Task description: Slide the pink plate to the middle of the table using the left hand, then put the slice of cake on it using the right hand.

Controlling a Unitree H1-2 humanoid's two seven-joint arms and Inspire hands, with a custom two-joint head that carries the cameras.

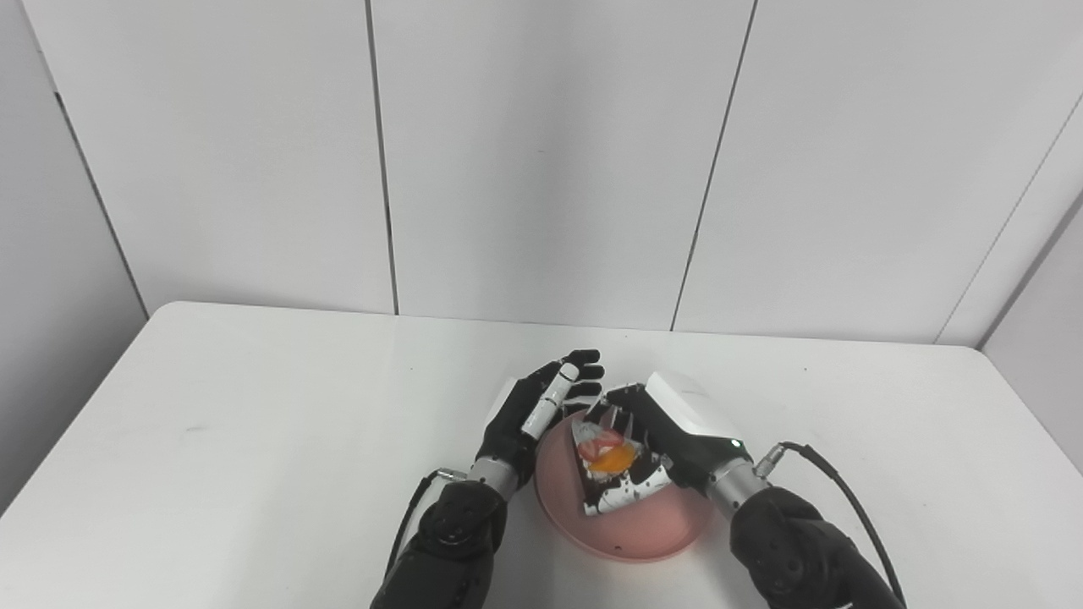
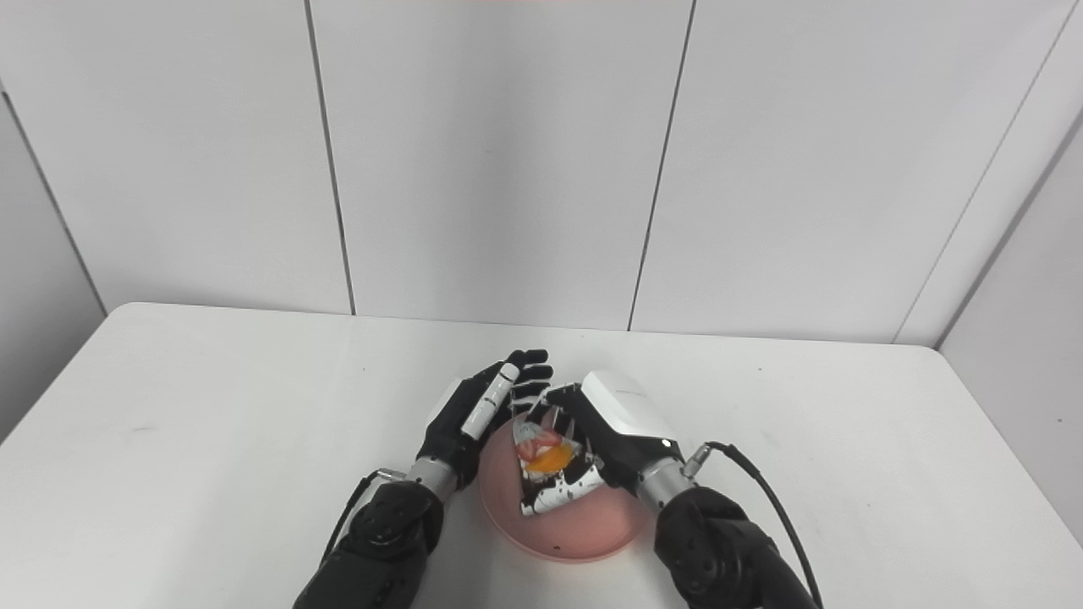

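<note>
The pink plate (image 1: 643, 529) lies on the white table near the front edge, about mid-width. Over it my right hand (image 1: 656, 440) is shut on the slice of cake (image 1: 607, 461), a dark wedge with white, red and orange topping; whether the slice touches the plate I cannot tell. At the plate's left rim rests my left hand (image 1: 541, 406), fingers stretched out and apart, holding nothing. The plate's far part is hidden behind both hands.
The white table (image 1: 254, 440) has rounded back corners and ends at grey wall panels behind. A black cable (image 1: 846, 491) loops from my right wrist over the table at the front right.
</note>
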